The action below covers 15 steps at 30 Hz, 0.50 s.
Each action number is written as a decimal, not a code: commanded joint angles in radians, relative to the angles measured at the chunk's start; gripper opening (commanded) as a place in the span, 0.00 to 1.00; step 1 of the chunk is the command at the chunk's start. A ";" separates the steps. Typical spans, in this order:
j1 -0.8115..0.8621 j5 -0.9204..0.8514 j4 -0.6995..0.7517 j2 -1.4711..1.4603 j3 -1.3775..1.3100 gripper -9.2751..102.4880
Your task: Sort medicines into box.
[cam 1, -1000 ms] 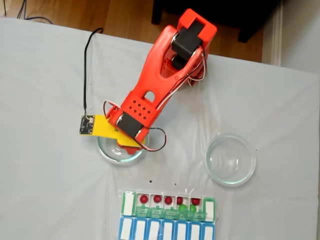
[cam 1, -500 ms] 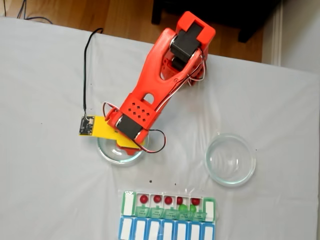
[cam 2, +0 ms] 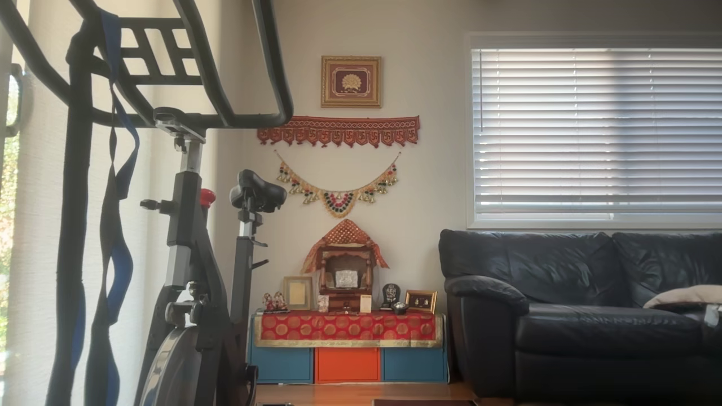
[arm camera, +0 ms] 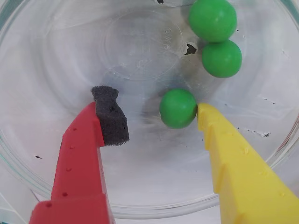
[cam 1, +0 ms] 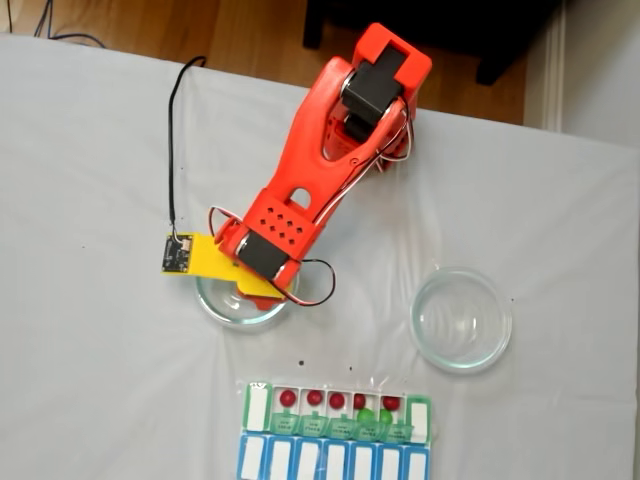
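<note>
Inside the left dish (arm camera: 42,154), the gripper (arm camera: 154,109) stands spread wide with one green ball (arm camera: 177,108) between its fingers, touching the yellow one (arm camera: 233,163), two more balls (arm camera: 212,19) beyond, while the box (cam 1: 338,412) holds red and green balls.

- The arm (cam 1: 320,170) hides most of the left glass dish (cam 1: 222,310) in the fixed view.
- The blue-framed organiser (cam 1: 335,462) is cut off at the near edge.
</note>
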 commanded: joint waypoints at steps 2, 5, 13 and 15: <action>-0.021 0.009 -0.006 0.014 0.008 0.33; -0.025 0.011 -0.012 0.015 0.014 0.33; -0.029 0.014 -0.015 0.012 0.015 0.33; -0.029 0.011 -0.015 0.012 0.014 0.33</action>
